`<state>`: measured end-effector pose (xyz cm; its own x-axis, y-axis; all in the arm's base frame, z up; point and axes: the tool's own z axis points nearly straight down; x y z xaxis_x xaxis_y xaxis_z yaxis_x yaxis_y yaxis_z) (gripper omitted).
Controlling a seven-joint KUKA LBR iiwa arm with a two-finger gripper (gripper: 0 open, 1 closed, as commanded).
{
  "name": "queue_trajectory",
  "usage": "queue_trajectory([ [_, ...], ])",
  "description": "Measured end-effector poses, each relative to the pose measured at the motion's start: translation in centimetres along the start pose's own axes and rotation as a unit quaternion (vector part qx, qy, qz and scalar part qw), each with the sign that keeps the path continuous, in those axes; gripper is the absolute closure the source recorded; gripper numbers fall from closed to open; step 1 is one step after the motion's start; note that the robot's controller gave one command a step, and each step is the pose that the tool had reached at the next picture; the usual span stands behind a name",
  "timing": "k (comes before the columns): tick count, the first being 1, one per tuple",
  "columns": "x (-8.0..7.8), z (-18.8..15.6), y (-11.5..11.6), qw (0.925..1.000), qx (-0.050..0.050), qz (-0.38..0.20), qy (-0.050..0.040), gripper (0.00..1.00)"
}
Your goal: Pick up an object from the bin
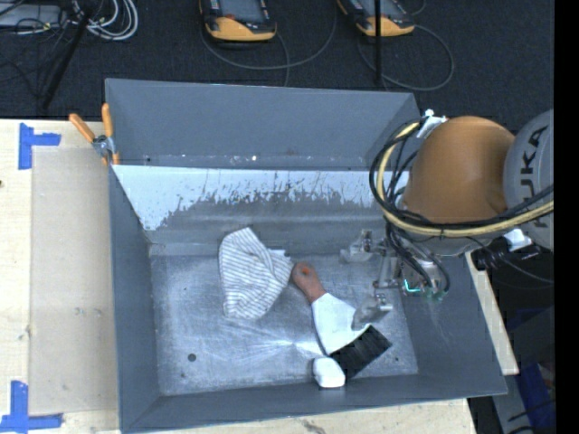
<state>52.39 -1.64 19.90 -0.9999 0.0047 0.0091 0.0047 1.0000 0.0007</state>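
Near gripper (pixel 366 283), crumpled striped cloth (pixel 251 271)

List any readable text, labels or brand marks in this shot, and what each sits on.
"UKA": on the arm's grey casing, with the start of the lettering cut off.
Markings on the two yellow-black devices beyond the bin: too small to read.
On the striped cloth in the bin: no text.
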Motion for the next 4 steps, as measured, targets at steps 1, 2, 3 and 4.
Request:
queue_trajectory([
  [1, -0.2, -0.4, 0.0, 1.0000, 0.000, 0.000, -0.0040, 0.00],
  [2, 1.1, 4.1, -0.2, 0.9978, 0.001, -0.066, -0.0052, 0.00],
  [3, 3.3, 6.7, -0.9, 0.9844, 0.001, -0.176, -0.0036, 0.00],
  [4, 3.7, 6.4, -1.0, 0.9777, 0.001, -0.210, -0.0038, 0.00],
])
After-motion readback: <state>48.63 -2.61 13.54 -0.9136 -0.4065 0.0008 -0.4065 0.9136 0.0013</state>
